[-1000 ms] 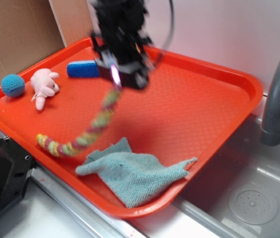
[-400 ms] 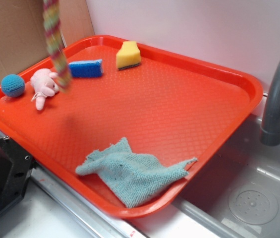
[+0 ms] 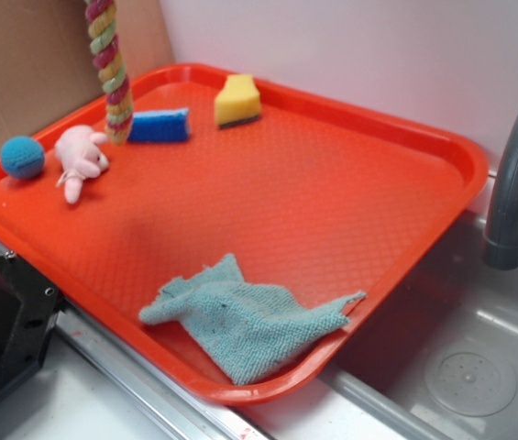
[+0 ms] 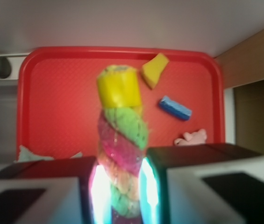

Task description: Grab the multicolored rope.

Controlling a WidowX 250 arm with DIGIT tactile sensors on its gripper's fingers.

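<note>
Seen in the wrist view: gripper (image 4: 121, 196) pinching the multicolored rope (image 4: 121, 154), jaws pressed against both sides of the twisted cord, with a yellow end sticking up toward the camera. Seen in the exterior view: same rope (image 3: 109, 69) hanging down from the top edge of the picture, lifted off the red tray (image 3: 442, 147), its loose tip dangling just above the tray's far left part. Hung there in front of a blue sponge (image 3: 159, 126) and close beside a pink plush toy (image 3: 80, 158). No gripper showing in the exterior view, only the rope coming down from above. Lay near the left rim of the tray: a small blue ball (image 3: 22, 157), just beside the plush toy. Sat at the back of the tray: a yellow sponge (image 3: 237, 101), near the blue one. Lay crumpled at the front edge of the tray: a teal knitted cloth (image 3: 245, 316), well apart from the rope, with one corner reaching over the rim. Stood at the right side: a gray faucet (image 3: 515, 183) above a gray sink (image 3: 460, 367). Stood behind the tray at the left: brown cardboard (image 3: 29, 64).
</note>
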